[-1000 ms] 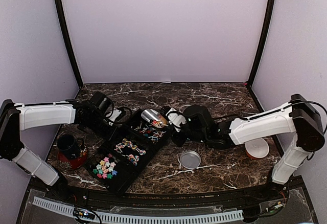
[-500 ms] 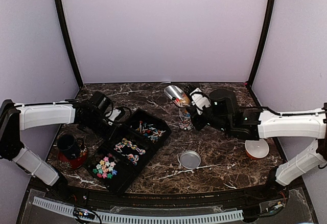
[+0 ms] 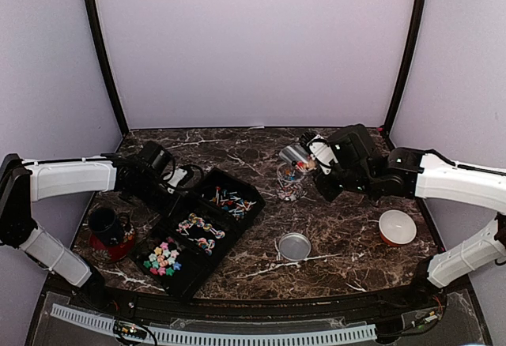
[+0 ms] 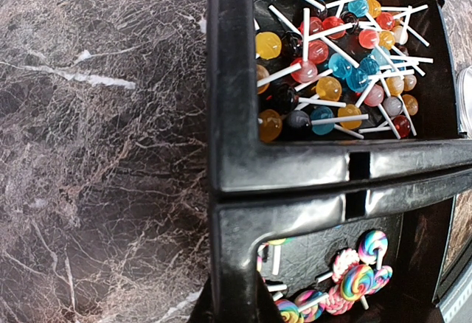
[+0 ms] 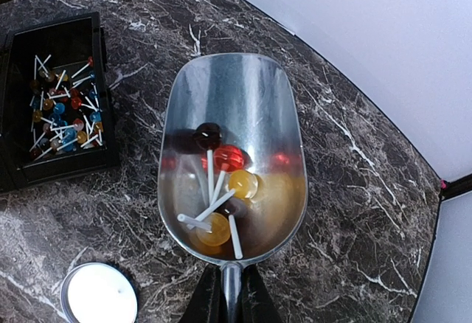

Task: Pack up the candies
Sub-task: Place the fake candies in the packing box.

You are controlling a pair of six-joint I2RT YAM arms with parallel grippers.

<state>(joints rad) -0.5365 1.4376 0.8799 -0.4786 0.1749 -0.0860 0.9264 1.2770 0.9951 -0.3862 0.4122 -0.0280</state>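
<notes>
Candies (image 5: 243, 184): round coloured lollipops in shiny metal scoop (image 5: 228, 94), right gripper (image 5: 231, 295) clamped on its handle, over clear glass jar (image 3: 290, 183); best tipped slowly, lip centred on jar mouth.

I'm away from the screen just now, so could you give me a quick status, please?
Right tool shut on scoop, lollipops in it, up by the jar. Left tool at the tray, grip unclear. Nothing in the way.

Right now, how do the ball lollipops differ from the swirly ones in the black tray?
The ball lollipops are round and single-coloured; the swirl lollipops are flat, spiralled, multicolour discs. The ball lollipops are piled thick; the swirl lollipops lie fewer and looser. Both have white sticks, in adjoining compartments of the black tray.
</notes>
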